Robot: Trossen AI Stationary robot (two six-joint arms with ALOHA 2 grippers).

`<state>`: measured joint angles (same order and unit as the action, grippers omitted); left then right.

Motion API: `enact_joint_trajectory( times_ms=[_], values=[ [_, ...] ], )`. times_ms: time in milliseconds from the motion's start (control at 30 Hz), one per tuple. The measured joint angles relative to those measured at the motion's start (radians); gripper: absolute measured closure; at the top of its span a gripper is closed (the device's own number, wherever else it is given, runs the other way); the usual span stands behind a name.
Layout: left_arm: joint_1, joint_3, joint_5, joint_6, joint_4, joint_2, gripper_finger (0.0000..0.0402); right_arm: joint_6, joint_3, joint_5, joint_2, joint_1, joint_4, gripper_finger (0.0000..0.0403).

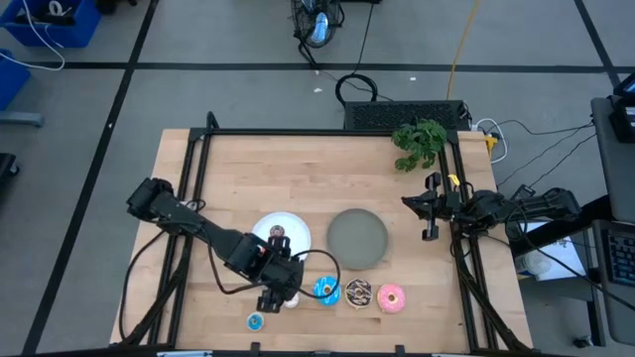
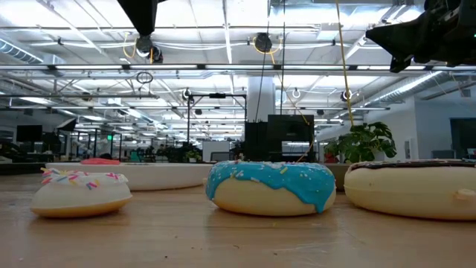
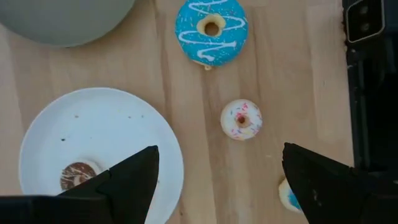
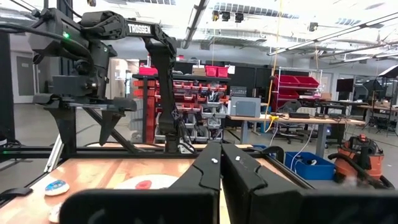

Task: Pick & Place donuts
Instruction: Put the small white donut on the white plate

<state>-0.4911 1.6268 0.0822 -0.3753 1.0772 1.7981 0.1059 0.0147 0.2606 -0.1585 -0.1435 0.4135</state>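
Your left gripper (image 3: 214, 180) hangs wide open above the small white sprinkled donut (image 3: 242, 119) near the table's (image 1: 248, 169) front edge; centre the ring between the fingers before descending. The right gripper (image 1: 429, 208) waits shut at the right edge. Count two plates, white (image 1: 295, 232) and grey (image 1: 357, 238), and six visible donuts, one on the white plate.

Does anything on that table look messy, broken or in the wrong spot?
Nothing stands out. The donuts lie flat and whole: a tiny brown one on the white plate, the blue one and a tiny sprinkled one on the wood. The grey plate holds nothing.
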Motion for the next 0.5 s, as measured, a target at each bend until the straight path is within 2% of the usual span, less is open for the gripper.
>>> enact_joint_trajectory(
  times_ms=[167, 500],
  values=[
    [-0.001, 0.0, 0.009, -0.001, -0.039, 0.03, 0.0064, 0.0, 0.0, 0.0, 0.0, 0.0, -0.006, 0.0403],
    [-0.018, 0.0, -0.16, 0.121, -0.058, 0.185, 0.0064, 0.005, 0.0, 0.0, 0.0, 0.0, -0.007, 0.0403]
  ],
)
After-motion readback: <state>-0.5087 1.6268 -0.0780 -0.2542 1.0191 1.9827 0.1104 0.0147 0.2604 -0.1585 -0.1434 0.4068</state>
